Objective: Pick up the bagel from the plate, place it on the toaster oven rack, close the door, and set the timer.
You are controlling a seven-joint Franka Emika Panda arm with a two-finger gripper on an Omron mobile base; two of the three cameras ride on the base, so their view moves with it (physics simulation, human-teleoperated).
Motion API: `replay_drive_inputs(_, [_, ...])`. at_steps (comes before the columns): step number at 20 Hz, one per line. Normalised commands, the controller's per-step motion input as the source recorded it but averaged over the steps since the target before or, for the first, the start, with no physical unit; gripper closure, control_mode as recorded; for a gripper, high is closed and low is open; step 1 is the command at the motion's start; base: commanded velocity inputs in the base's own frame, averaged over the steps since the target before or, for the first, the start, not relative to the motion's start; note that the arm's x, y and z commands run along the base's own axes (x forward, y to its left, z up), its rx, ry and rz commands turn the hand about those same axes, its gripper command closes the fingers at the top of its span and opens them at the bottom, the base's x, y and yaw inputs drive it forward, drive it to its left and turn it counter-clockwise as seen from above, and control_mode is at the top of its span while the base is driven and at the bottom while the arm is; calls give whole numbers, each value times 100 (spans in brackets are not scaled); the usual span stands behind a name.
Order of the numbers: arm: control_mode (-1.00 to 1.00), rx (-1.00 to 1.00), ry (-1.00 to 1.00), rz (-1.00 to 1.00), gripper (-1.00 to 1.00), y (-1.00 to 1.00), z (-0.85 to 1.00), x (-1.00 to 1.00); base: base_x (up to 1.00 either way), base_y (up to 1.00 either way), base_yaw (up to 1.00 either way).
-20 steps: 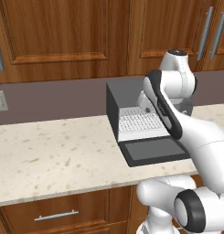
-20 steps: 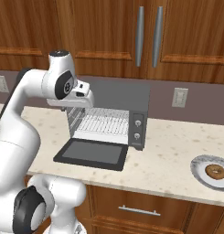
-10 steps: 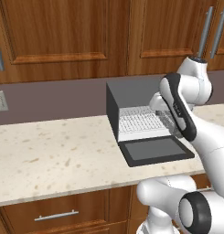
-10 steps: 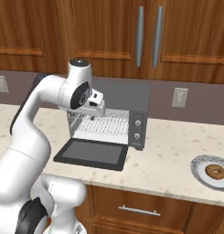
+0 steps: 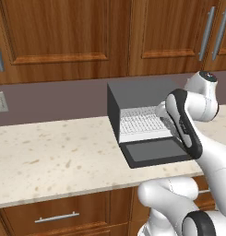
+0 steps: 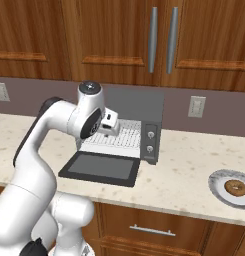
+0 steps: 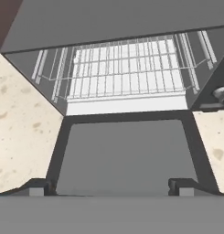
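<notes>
Gripper (image 7: pixel 111 186): jaws spread wide, nothing btwn them; hangs above the dropped-down door, looking into the oven mouth. In right base view it sits at the oven front, upper left of the opening (image 6: pixel 110 125).
Fingertips (image 7: pixel 36 186): two dark tips, well apart, both over the door panel, not touching it as far as can be told.
Door (image 7: pixel 125 153): flat dark grey panel w/ lighter window, fully open, lying level out front of the oven, just above the counter.
Rack (image 7: pixel 127 68): silver wire grid across the oven's inner width; bare, nothing on it.
Oven (image 6: pixel 144 107): dark grey box on counter, against the back wall; two knobs on front right panel (image 6: pixel 151 140).
Bagel (image 6: pixel 236 188): brown ring, lying on the plate, well apart from oven, to its right.
Plate (image 6: pixel 216 181): grey, round, on counter nr front edge; holds the bagel alone.
Counter (image 5: pixel 54 156): pale speckled stone.
Cabinets (image 5: pixel 63 37): brown wood doors above, drawers below.
</notes>
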Motion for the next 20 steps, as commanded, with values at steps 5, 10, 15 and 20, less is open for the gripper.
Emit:
replay_drive_inputs(5, [-100,1,-5,0,-100,0,-33,17,0,0,0])
replay_drive_inputs(10, [-100,7,-9,0,-100,-1,-24,8,0,0,0])
replay_drive_inputs(15, [-100,21,-7,0,-100,-7,-8,14,0,0,0])
replay_drive_inputs(20, [-100,31,0,-4,-100,-3,-4,22,0,0,0])
